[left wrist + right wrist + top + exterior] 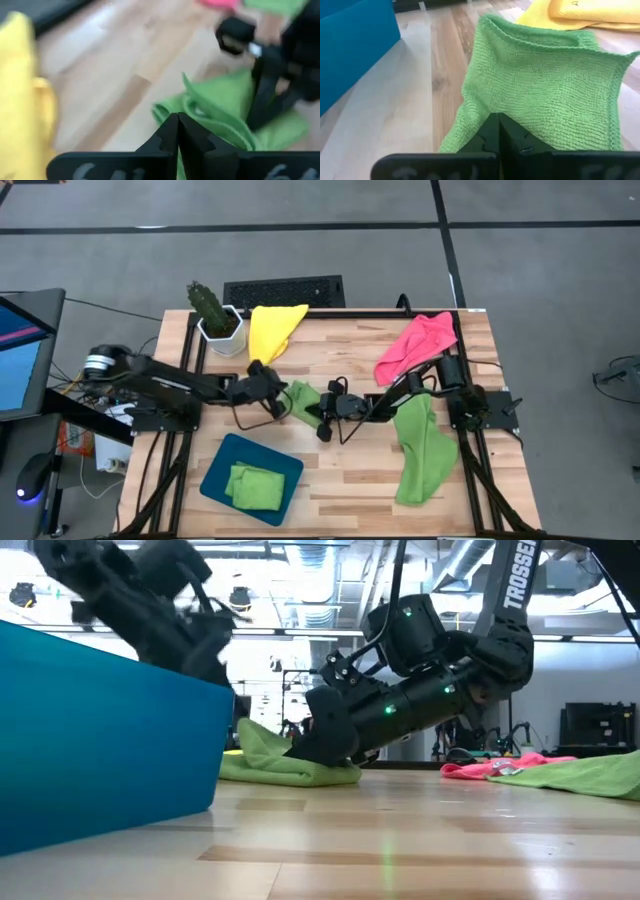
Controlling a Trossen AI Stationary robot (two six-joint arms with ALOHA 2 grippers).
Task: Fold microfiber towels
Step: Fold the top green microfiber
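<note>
Centrally on the worktop (340, 475), right gripper (322, 417) had jaws clamped on a lime green towel (303, 397).

centre: both arms crowd green towel (303, 400) | front-left: teal tray (222, 465) blocks | right edge: long green towel (420, 445) | back: cactus pot (220, 328), yellow towel (274, 328), pink towel (415, 345) | front-centre: bare wood (345, 475), passable

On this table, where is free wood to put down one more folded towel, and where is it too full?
Free wood lies along the near edge between the teal tray and the long green towel, and along the far edge between the yellow towel and the pink towel. The centre is crowded: the left gripper and right gripper meet over a small green towel.
</note>
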